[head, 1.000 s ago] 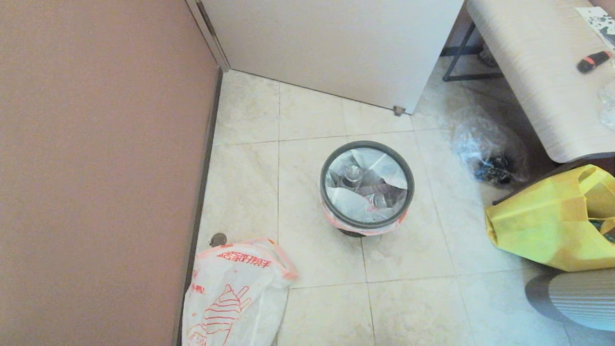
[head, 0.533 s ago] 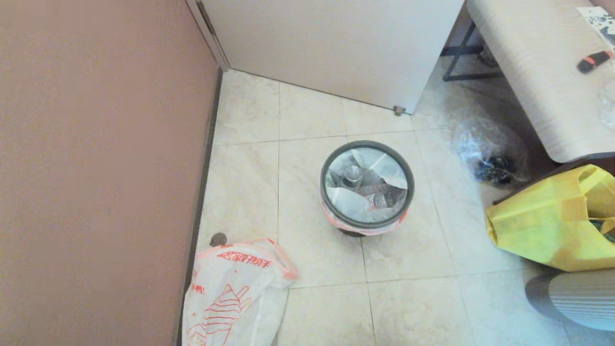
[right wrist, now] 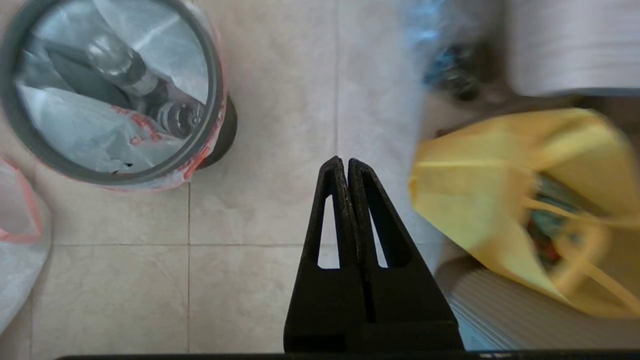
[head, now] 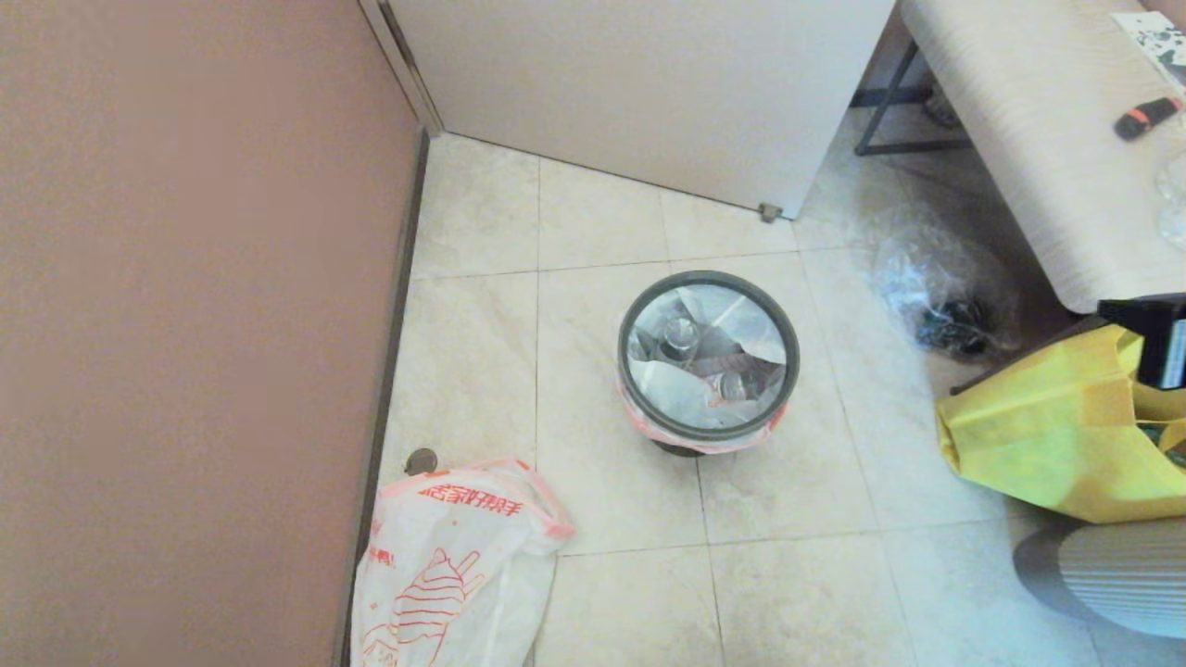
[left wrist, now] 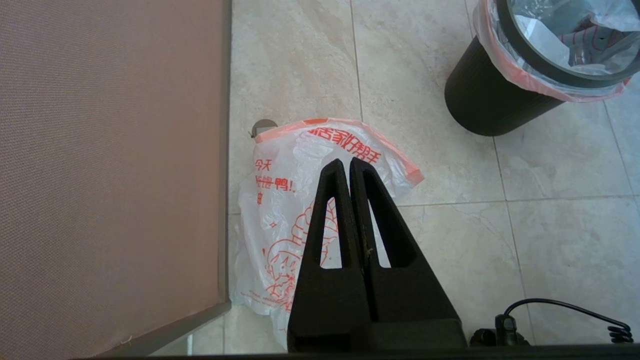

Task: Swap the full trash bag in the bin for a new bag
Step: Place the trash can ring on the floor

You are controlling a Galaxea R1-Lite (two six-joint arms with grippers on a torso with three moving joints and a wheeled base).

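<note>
The bin [head: 793, 357], small, round and black with a dark grey hoop on top, stands mid-floor. The full trash bag [head: 690, 398] lines it, its pink rim folded outside under the hoop, with clear bottles and white paper inside. The new bag [head: 454, 565] lies limp on the tiles by the wall, front left. My left gripper [left wrist: 347, 162] hovers above the new bag [left wrist: 280, 190], shut and empty. My right gripper [right wrist: 346, 161] is shut and empty over bare tile between the bin [right wrist: 215, 75] and a yellow bag. A black part of the right arm [head: 1154, 338] shows at the head view's right edge.
A big yellow bag [head: 1047, 426] sits on the floor at the right, with a clear bag [head: 940, 292] of dark things behind it. A pale bench [head: 1038, 120] stands far right, a door [head: 649, 83] at the back, a wall [head: 185, 324] along the left.
A black part of the right arm has come into the head view at the right edge, over the yellow bag. The bin and both bags have not moved.
</note>
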